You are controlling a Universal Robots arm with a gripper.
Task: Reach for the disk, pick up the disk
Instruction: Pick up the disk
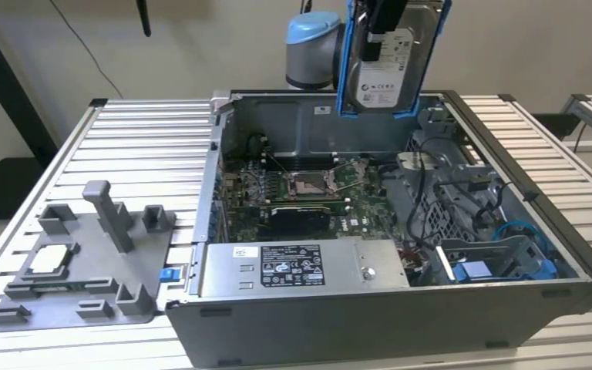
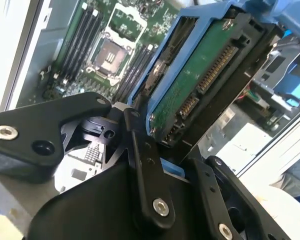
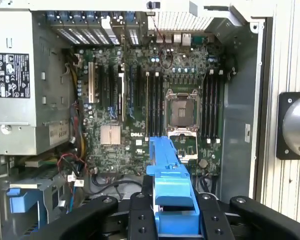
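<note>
Disk (image 1: 384,73) up in air, hanging label-out above rear wall of open computer case (image 1: 378,324), well clear of motherboard (image 1: 307,185). Hand (image 3: 172,215) clamped on disk's blue bracket, fingers (image 2: 142,160) pinching both sides; green circuit face shows in second wrist view. Best handling, by judgement: firm squeeze on bracket edges, not circuit side — drive vertical, no swing toward case wall. Wrist high, pointing straight down over case.

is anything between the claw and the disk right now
Nothing visible stands between them. The claw is shut on the disk, gripping it at its blue bracket. In the exterior view the disk hangs upright above the open computer case.
</note>
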